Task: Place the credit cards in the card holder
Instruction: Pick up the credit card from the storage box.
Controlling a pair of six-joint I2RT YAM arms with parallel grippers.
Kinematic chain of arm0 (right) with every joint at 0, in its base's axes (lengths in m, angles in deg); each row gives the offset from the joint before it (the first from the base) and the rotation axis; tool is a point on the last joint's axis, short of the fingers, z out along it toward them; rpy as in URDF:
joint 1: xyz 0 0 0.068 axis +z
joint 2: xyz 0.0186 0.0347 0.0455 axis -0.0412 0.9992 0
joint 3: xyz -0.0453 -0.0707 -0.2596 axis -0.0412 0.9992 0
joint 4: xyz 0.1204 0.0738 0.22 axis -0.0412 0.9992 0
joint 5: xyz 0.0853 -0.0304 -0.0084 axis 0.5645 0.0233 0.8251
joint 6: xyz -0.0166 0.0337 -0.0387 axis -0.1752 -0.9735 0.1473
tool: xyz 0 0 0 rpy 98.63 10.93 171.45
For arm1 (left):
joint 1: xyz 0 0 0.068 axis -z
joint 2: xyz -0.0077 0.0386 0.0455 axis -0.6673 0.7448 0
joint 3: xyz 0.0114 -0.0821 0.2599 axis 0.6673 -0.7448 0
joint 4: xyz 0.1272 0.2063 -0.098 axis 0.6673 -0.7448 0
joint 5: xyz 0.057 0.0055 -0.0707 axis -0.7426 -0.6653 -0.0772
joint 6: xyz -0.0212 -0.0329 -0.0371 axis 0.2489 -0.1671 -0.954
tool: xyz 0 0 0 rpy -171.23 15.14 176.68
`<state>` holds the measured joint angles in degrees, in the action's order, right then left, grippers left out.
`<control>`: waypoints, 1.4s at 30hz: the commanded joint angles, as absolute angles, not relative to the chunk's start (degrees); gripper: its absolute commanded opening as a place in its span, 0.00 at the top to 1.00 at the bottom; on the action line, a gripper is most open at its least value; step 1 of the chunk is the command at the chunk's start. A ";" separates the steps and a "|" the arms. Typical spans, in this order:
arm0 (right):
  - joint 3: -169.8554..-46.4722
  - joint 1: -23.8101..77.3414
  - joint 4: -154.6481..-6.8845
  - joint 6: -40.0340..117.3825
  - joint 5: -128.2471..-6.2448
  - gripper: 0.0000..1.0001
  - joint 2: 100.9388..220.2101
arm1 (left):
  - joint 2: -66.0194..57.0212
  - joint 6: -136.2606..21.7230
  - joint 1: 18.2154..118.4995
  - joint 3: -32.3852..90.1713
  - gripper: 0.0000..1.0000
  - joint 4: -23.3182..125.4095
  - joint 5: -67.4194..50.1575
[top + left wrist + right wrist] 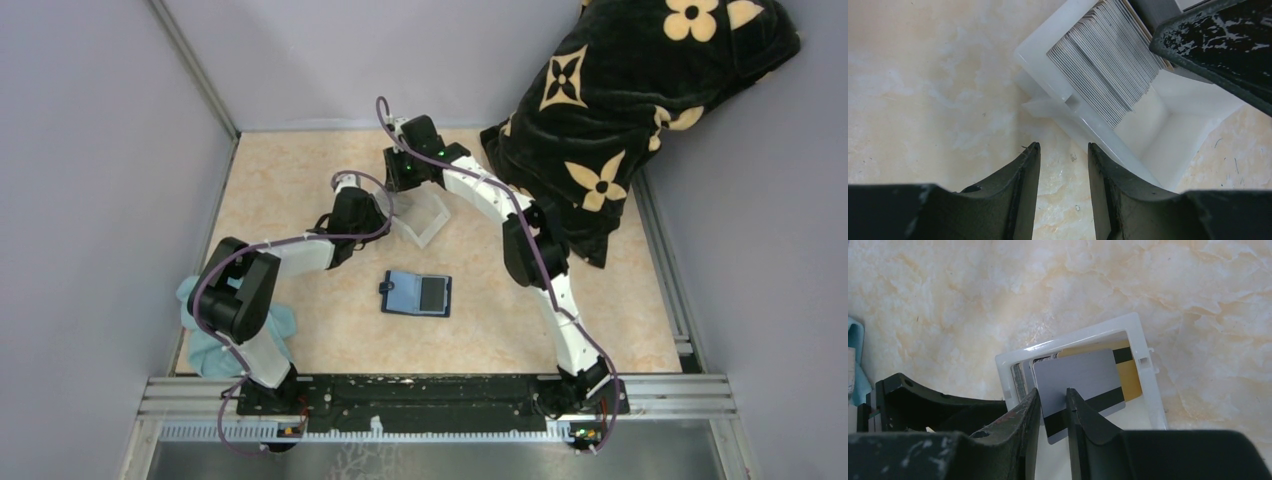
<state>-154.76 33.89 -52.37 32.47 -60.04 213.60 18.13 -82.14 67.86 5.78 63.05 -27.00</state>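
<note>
The card holder [417,293], a navy wallet, lies open on the table's middle, away from both grippers. A white tray [432,225] behind it holds a stack of credit cards [1108,65]. In the right wrist view a grey card with a black stripe [1083,375] leans askew in the tray [1143,375] in front of a tan card [1128,377]. My right gripper [1053,390] hangs over the grey card, jaws a narrow gap apart with the card showing between them; I cannot tell if they touch it. My left gripper [1063,146] is open and empty over bare table at the tray's near corner [1040,42].
A black blanket with tan flowers [620,110] fills the back right corner. A teal cloth [205,335] lies by the left arm's base. Grey walls close the table on the left, back and right. The right gripper's finger [1218,40] shows in the left wrist view.
</note>
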 commanded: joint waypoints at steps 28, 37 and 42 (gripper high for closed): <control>-136.13 36.84 -67.06 43.91 -85.95 1.00 192.87 | 4.45 -80.73 67.48 5.59 0.31 58.43 -31.14; -128.71 38.65 -62.20 42.82 -85.63 1.00 180.49 | -6.01 -76.28 67.46 2.77 0.25 58.95 -23.54; -119.48 38.64 -57.10 38.72 -76.95 1.00 168.82 | -11.74 -71.65 67.47 -0.56 0.24 64.67 -9.19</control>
<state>-125.32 38.48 -59.36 42.35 -83.49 180.61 -8.33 -76.47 67.73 1.72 59.60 -21.73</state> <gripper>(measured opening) 0.008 0.762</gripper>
